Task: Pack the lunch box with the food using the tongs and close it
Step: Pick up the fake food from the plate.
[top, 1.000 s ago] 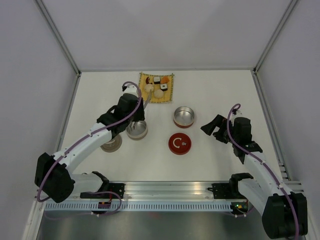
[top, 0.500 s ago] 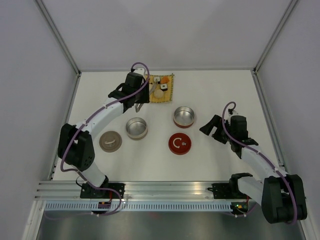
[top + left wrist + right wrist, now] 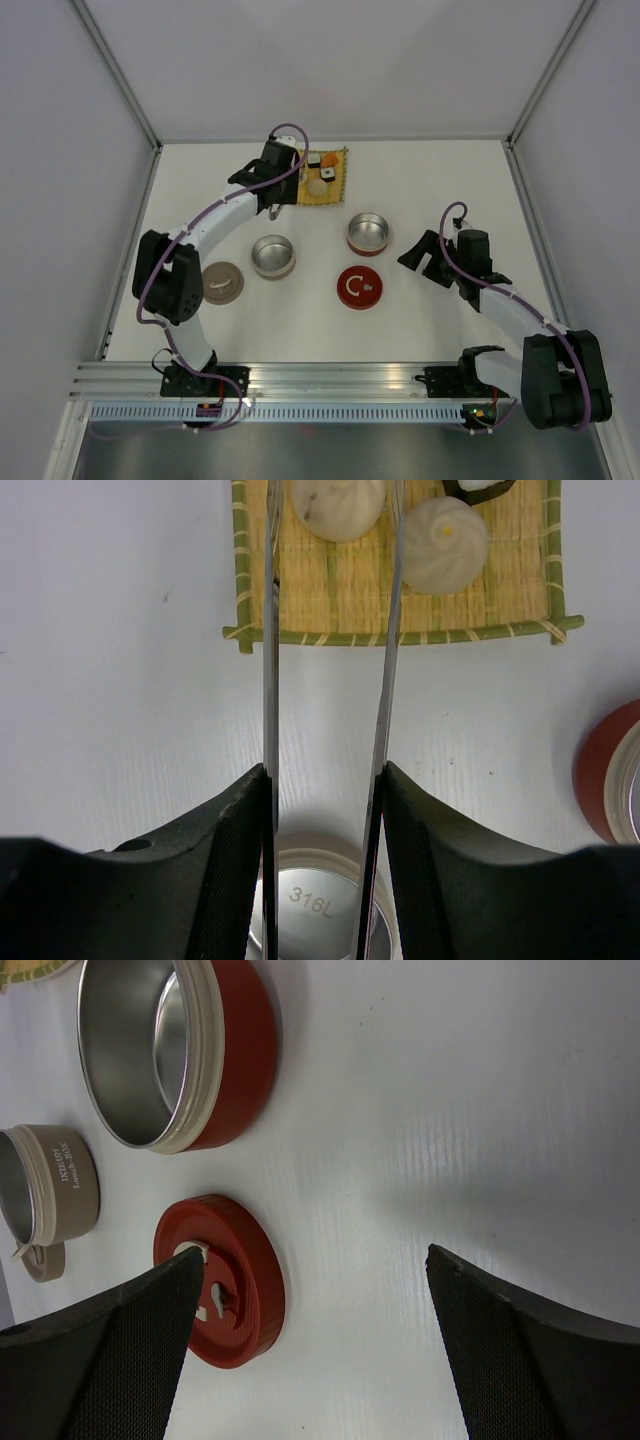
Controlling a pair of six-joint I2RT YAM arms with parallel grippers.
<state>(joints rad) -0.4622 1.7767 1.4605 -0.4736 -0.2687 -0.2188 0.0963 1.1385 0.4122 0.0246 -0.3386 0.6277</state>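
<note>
Left wrist view has the left gripper clamped on the tongs, arms either side of a bun on the mat, right gripper gaping idle, nothing packed yet: silver tin and red tin empty, red lid off.

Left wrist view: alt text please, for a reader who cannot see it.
The left gripper clamps the silver tongs, whose arms reach over a yellow bamboo mat and straddle a white bun at the top edge. A second bun sits right of them; a silver tin lies below the gripper, a red tin at the right edge.
</note>
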